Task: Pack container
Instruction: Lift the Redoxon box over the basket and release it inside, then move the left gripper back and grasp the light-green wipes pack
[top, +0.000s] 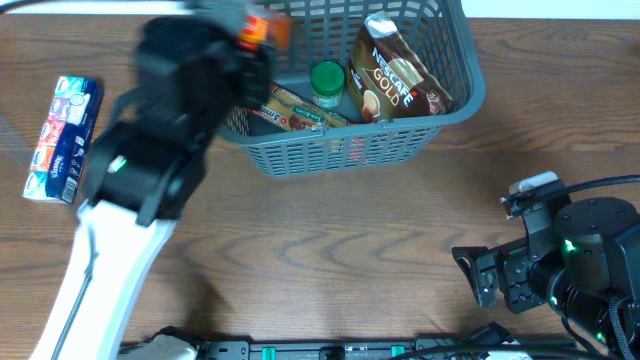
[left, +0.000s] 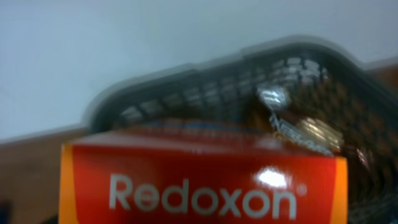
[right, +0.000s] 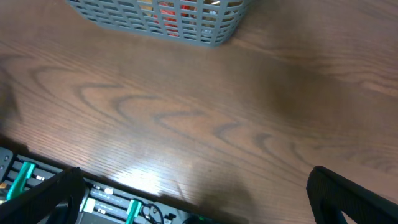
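The dark grey slotted basket (top: 350, 150) stands at the back centre of the table. It holds a Nescafe Gold pouch (top: 392, 75), a green-lidded jar (top: 327, 82) and a flat snack bar (top: 295, 110). My left gripper (top: 258, 30) hovers over the basket's left rim, shut on a red and orange Redoxon box (left: 199, 186), which fills the bottom of the left wrist view; the basket (left: 205, 87) lies beyond it. My right gripper (top: 478, 275) is open and empty at the front right, its fingers wide apart (right: 199, 193). The right wrist view shows the basket's near wall (right: 180, 25).
A blue and white tissue pack (top: 64, 138) lies on the table at the far left. A metal rail with green parts (top: 330, 350) runs along the table's front edge.
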